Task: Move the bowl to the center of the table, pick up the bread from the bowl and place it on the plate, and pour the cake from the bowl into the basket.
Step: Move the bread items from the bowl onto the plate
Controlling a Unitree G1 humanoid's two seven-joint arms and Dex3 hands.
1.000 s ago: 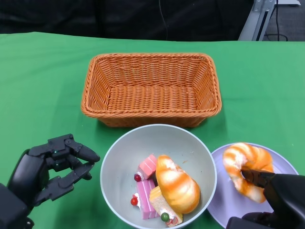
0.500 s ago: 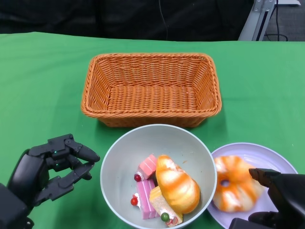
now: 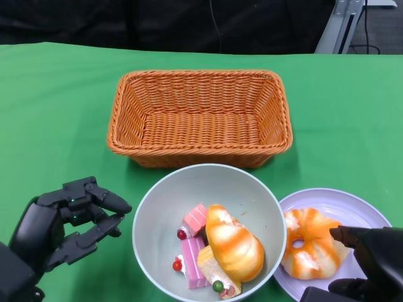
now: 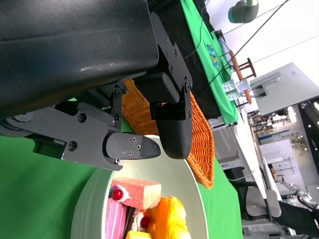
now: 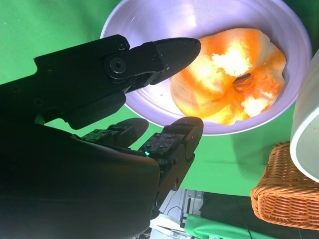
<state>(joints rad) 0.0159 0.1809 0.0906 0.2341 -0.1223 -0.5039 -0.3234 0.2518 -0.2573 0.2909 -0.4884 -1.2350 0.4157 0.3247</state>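
Orange-glazed ring bread (image 3: 310, 251) is lying on the lilac plate (image 3: 359, 205), partly hidden behind the right hand (image 3: 368, 258), whose fingers are spread and gripping nothing. The left hand (image 3: 66, 220) is hovering closed and empty beside the grey bowl (image 3: 182, 189), where a second bread (image 3: 234, 242) is covering part of the pink cake (image 3: 192, 251). The wicker basket (image 3: 199, 116) is sitting just behind. No readable writing is showing.

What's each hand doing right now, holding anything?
Left hand: closed, holding nothing, beside the bowl.
Right hand: open, fingers apart over the bread on the plate.
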